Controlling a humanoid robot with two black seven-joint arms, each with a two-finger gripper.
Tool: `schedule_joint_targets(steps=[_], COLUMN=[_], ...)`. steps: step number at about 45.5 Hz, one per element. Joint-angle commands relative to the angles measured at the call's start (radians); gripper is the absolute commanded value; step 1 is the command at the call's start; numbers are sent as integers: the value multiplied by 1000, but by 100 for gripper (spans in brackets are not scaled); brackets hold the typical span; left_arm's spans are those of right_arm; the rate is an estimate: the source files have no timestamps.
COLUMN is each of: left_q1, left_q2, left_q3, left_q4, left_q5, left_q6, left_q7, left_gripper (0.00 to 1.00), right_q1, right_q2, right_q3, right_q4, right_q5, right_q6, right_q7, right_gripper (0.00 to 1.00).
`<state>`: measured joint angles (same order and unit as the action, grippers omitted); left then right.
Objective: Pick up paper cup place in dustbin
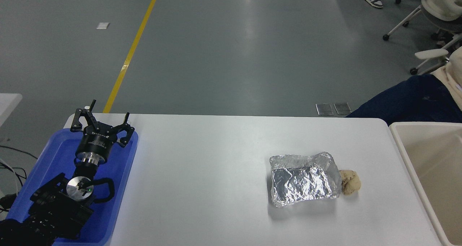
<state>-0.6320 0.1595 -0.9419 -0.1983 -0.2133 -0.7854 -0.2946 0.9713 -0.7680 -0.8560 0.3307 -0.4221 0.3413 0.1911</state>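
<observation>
The beige dustbin [399,139] stands at the table's right edge, cut off by the picture's right side; the part of its inside that shows holds nothing. The paper cup is out of view. My right gripper is out of view too. My left gripper [100,121] is open and empty, parked over the blue tray at the lower left.
A crumpled silver foil tray [303,182] lies on the white table [202,173] right of centre, with a small tan doughy lump [350,182] touching its right side. A shallow blue tray [54,155] sits at the left edge. A seated person's dark-trousered leg [408,98] is at the far right.
</observation>
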Motion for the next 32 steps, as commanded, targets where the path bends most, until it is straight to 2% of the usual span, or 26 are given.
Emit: schedule_joint_targets(steps=[1, 9, 16, 32], left_q1=[0, 0, 0, 0], left_q2=[0, 2, 0, 2], left_q3=[0, 0, 0, 0], left_q4=[0, -1, 0, 0], left_q5=[0, 0, 0, 0], left_q6=[0, 0, 0, 0], left_q7=[0, 0, 0, 0], left_gripper=[100, 100, 100, 100], right_q1=[-187, -210, -250, -270], right_q2=[99, 121, 164, 173], right_q3=[127, 167, 167, 167], right_q4=[-202, -220, -268, -268], right_q5=[14, 37, 40, 42], right_q6=[-4, -8, -31, -70], right_q7=[-45, -99, -105, -111], right_gripper=[0, 0, 0, 0])
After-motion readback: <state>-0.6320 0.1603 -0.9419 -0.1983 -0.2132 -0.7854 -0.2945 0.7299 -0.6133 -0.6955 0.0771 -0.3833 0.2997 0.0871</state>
